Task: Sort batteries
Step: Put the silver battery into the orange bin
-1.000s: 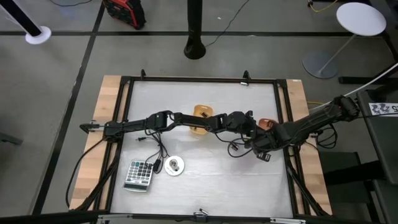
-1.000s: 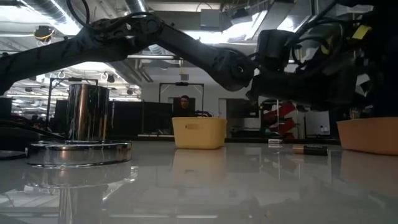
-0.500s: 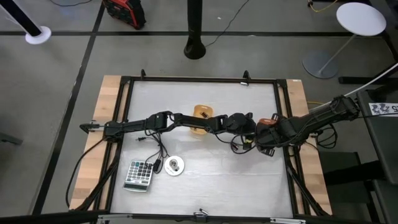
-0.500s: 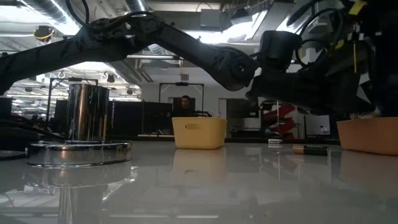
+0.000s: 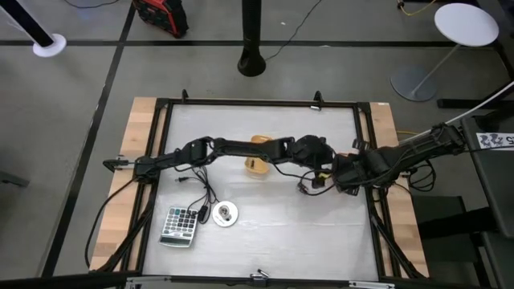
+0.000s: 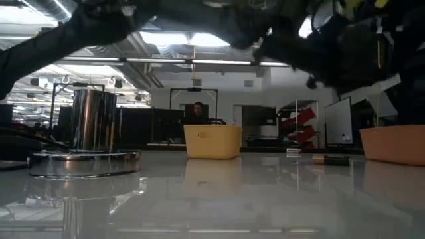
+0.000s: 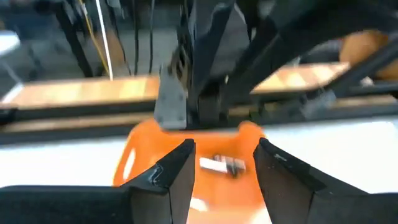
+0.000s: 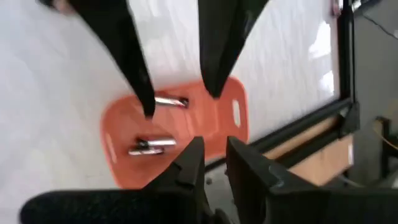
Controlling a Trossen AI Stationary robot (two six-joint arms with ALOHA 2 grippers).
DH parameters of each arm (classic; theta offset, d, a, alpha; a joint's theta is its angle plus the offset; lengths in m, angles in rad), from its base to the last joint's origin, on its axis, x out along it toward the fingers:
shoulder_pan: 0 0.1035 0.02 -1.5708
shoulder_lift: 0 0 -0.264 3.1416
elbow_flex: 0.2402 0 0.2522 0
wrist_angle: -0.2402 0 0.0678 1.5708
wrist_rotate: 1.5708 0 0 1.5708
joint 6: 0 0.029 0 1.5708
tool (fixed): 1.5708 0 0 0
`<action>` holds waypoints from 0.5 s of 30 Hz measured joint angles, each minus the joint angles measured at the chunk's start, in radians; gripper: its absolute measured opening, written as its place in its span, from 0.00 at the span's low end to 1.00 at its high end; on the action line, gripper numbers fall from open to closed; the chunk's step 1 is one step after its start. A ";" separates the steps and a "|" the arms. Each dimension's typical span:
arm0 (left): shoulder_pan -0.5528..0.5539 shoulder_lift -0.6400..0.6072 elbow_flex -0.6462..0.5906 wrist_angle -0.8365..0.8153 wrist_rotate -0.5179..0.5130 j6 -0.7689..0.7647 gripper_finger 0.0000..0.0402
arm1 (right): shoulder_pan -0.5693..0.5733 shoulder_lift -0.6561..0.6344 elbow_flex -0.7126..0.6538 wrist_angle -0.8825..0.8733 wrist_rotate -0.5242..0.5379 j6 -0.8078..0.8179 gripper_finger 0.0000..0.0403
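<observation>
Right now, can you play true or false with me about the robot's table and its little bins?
1. The orange bin has at least three batteries lying in it. True.
2. The calculator is inside the yellow bin. False: it lies on the table near the left arm's side, beside a round white disc.
3. The left gripper has its fingers open over the orange bin. True.
4. The right gripper is holding a battery. False: nothing shows between its fingers.
5. Both arms are parked far apart at opposite table edges. False: they meet over the right half of the table, near the orange bin.
</observation>
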 joint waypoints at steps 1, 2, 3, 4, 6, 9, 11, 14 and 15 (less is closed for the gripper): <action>0.002 -0.024 0.000 -0.068 0.000 0.003 0.39 | -0.007 -0.012 0.012 0.006 0.007 -0.029 0.16; 0.005 -0.050 0.000 -0.153 0.000 0.007 0.39 | -0.016 -0.021 0.030 0.003 0.020 -0.054 0.16; 0.007 -0.075 -0.001 -0.237 0.000 0.013 0.39 | -0.031 -0.029 0.050 0.001 0.042 -0.080 0.16; 0.009 -0.099 -0.001 -0.313 0.001 0.017 0.39 | -0.048 -0.035 0.070 0.000 0.070 -0.103 0.16; 0.014 -0.148 -0.001 -0.456 0.007 0.018 0.39 | -0.091 -0.047 0.105 0.002 0.134 -0.150 0.16; 0.014 -0.212 -0.001 -0.612 0.044 0.018 0.39 | -0.185 -0.057 0.154 0.014 0.200 -0.242 0.16; 0.011 -0.243 -0.003 -0.671 0.082 0.018 0.39 | -0.262 -0.061 0.168 0.073 0.199 -0.338 0.16; 0.000 -0.293 -0.005 -0.740 0.133 0.018 0.39 | -0.399 -0.059 0.169 0.226 0.089 -0.535 0.16; -0.003 -0.308 -0.005 -0.753 0.136 0.017 0.39 | -0.446 -0.057 0.169 0.267 0.038 -0.600 0.16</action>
